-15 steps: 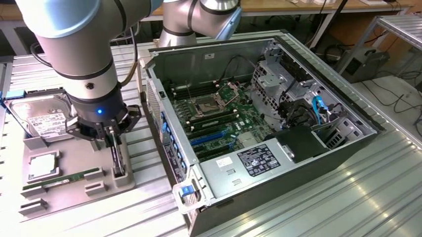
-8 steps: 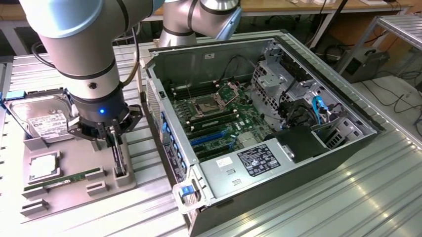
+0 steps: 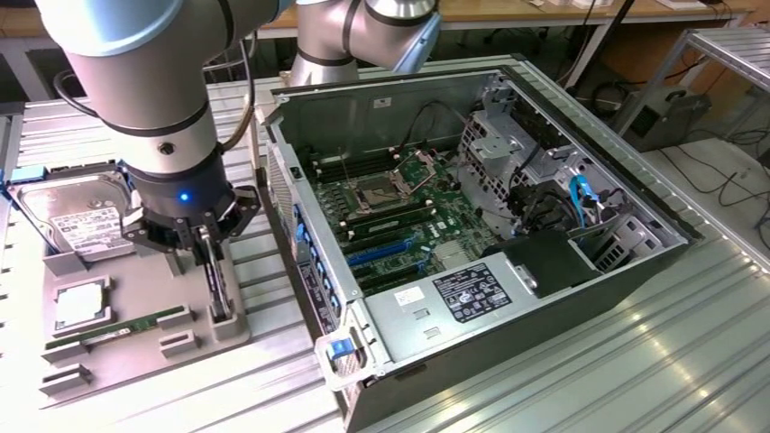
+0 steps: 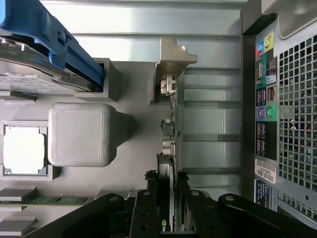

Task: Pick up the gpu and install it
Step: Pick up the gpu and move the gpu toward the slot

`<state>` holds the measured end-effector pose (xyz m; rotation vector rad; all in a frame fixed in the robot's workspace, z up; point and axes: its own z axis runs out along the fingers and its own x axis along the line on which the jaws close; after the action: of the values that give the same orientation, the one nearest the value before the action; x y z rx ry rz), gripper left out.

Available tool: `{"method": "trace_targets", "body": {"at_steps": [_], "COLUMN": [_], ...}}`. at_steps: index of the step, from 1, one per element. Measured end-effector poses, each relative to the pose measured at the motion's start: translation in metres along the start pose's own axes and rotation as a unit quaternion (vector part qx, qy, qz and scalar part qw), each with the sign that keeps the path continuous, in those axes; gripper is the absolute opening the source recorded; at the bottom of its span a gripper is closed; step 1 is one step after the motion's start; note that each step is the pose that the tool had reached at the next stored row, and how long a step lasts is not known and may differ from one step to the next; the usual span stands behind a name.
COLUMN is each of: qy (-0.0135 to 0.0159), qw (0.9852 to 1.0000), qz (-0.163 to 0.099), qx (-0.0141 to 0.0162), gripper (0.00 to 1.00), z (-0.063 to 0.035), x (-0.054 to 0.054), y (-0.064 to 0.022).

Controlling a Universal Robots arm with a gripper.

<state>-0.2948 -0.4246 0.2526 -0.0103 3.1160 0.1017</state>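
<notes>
Arm [image 3: 157,99] vertical above grey tray [image 3: 135,363], jaws seemingly pinched on upright gpu [image 3: 218,289]

One gpu [image 3: 216,271] [image 4: 172,124], one hard drive [image 3: 78,221], one processor chip [image 3: 82,302] and one memory stick [image 3: 121,327] are counted on one grey tray [image 3: 144,289], at 9 o'clock of one computer case [image 3: 361,99]. One arm [image 3: 144,81] with one gripper [image 3: 198,242] [image 4: 171,184] is counted.
</notes>
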Motion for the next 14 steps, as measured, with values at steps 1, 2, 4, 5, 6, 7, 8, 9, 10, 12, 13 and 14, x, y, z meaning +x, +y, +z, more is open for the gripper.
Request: {"method": "trace_targets", "body": {"at_steps": [1, 2, 4, 5, 6, 7, 8, 9, 10, 12, 13, 14], "qy": [0.0, 0.0, 0.0, 0.0, 0.0, -0.0001, 0.0, 0.0, 0.0, 0.0, -0.0001, 0.0], "qw": [1.0, 1.0, 1.0, 1.0, 1.0, 1.0, 1.0, 1.0, 1.0, 1.0, 1.0, 1.0], "qz": [0.0, 0.0, 0.0, 0.0, 0.0, 0.0, 0.0, 0.0, 0.0, 0.0, 0.0, 0.0], "qx": [0.0, 0.0, 0.0, 0.0, 0.0, 0.0, 0.0, 0.0, 0.0, 0.0, 0.0, 0.0], "gripper": [0.26, 0.26, 0.26, 0.26, 0.26, 0.26, 0.26, 0.26, 0.26, 0.26, 0.26, 0.26], "z": [-0.0016, -0.0031, -0.0073, -0.0098, -0.0129, -0.0156, -0.0178, -0.0216, -0.0251, -0.0362, -0.0417, -0.0459], "x": [0.0, 0.0, 0.0, 0.0, 0.0, 0.0, 0.0, -0.001, -0.001, -0.001, -0.001, -0.001], "y": [0.0001, 0.0002, 0.0005, 0.0006, 0.0008, 0.001, 0.0012, 0.0014, 0.0016, 0.0024, 0.0027, 0.0029]}}
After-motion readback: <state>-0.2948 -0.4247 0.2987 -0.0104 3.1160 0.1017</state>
